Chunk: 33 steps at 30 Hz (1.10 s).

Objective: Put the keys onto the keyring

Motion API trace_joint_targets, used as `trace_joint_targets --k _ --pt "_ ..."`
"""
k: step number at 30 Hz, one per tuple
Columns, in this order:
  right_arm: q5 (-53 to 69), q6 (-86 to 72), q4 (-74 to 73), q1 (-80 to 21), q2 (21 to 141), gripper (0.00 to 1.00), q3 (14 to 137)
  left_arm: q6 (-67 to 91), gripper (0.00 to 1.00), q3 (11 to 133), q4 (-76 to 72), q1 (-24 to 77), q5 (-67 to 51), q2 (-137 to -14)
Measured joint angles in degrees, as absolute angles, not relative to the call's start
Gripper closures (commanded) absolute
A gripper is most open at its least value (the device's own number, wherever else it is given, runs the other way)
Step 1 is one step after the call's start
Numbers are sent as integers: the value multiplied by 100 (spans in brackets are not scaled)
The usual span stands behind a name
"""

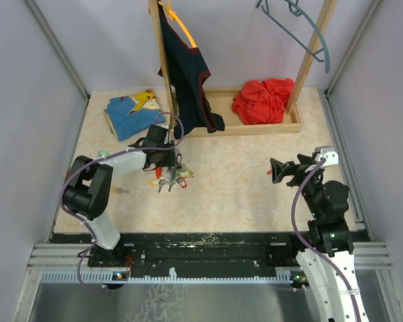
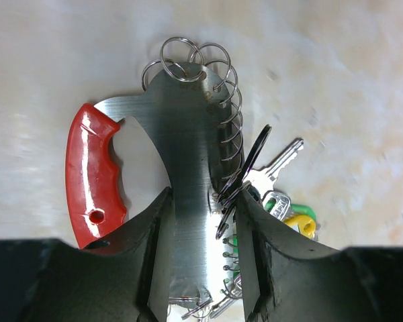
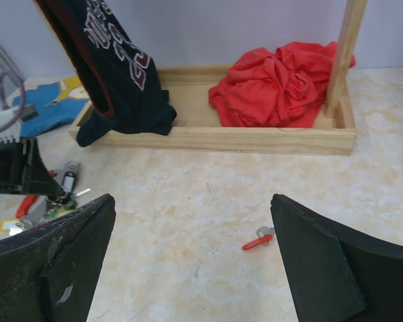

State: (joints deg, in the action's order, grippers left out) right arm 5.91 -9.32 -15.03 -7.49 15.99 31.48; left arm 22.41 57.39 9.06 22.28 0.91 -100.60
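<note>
1. The left jaws are seen half closed astride a flat metal plate [image 2: 188, 154] with a red handle [image 2: 91, 178], left of the middle of the surface [image 1: 242, 194]. Whether the plate is actually pinched cannot be told.
2. A row of wire keyrings [image 2: 234, 124] is carried along the plate's edge, and a black ring [image 2: 250, 164] is seen against one jaw.
3. The keys [image 2: 275, 171], some with green and yellow tags, are bunched just beside the plate and partly hidden by that jaw.
4. The right jaws are held wide open and empty near the right edge. One red-tagged key [image 3: 258, 240] is seen lying on the surface just ahead of them.
5. A wooden tray [image 3: 221, 139] holding a red cloth [image 3: 275, 84] is set along the far edge, with a dark shirt [image 3: 114, 74] hung down into it. A blue garment [image 1: 131, 114] is laid at the far left corner.
</note>
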Motion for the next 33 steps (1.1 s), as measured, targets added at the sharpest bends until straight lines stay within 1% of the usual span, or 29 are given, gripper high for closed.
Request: trace_joint_targets --k 4,9,12,16,19,21,24,29,33 --pt "1028 -1140 -1369 -751 1868 1 3148 2014 59 5583 904 2703 -193 -9918" --pt "1588 -1481 -1288 -749 2617 1 3151 1660 57 5382 899 3264 -530 -9712" --pt "2027 -1737 -1155 -749 3000 1 3131 1411 53 5371 886 3621 -696 -9695" --pt "2921 -2106 -515 -751 3562 1 2943 1210 46 5365 854 3992 -834 -9690" --pt "3345 -2333 5 -768 3966 1 2755 1205 39 5249 714 4084 -921 -9548" --pt "3461 -2425 259 -864 4296 1 2652 1238 37 5096 600 4075 -961 -9332" --pt "3426 -2523 585 -1273 4890 5 2622 1352 35 4875 410 4066 -974 -8949" --pt "3247 -2895 1437 -2023 6167 16 2624 1712 37 4366 -14 3913 -943 -8329" --pt "3177 -3406 2021 -2261 7426 26 2630 1968 39 3916 -165 3546 -943 -8082"
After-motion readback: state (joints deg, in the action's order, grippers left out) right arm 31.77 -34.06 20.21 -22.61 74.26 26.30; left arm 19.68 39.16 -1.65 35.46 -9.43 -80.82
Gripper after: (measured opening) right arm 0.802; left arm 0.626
